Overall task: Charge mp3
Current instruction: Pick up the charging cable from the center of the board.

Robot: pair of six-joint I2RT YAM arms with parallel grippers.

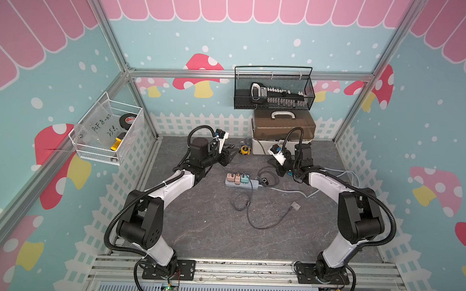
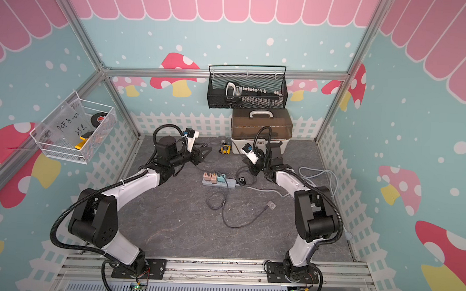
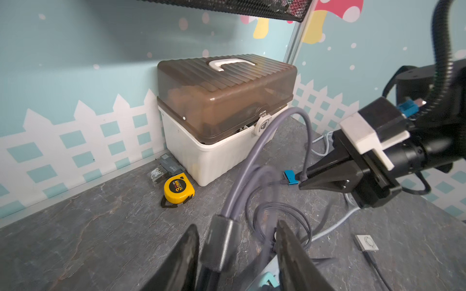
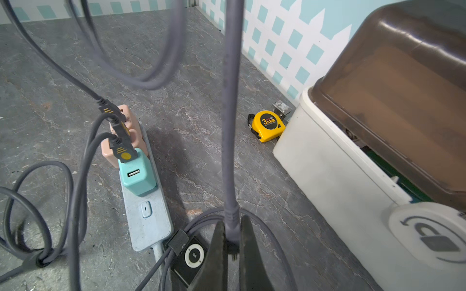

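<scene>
A small black mp3 [image 4: 193,255] with a white control wheel lies on the grey mat beside the end of the pale power strip [image 4: 146,221]; it shows in both top views [image 1: 264,180] [image 2: 242,180]. My right gripper [image 4: 230,241] hangs just above and beside it, shut on the plug end of a grey cable [image 4: 230,126] that runs up out of the jaws. My left gripper [image 3: 238,241] is open, with a dark sleeve [image 3: 219,241] on looped grey cable lying loose between its fingers. A silver mp3 [image 1: 295,206] lies apart with a cable in it.
Two pink chargers and a teal charger [image 4: 137,176] sit in the strip, with grey cables looping around them. A yellow tape measure [image 1: 244,150] lies by the brown-lidded toolbox [image 1: 283,132] at the back wall. A black wire basket [image 1: 274,89] hangs above it.
</scene>
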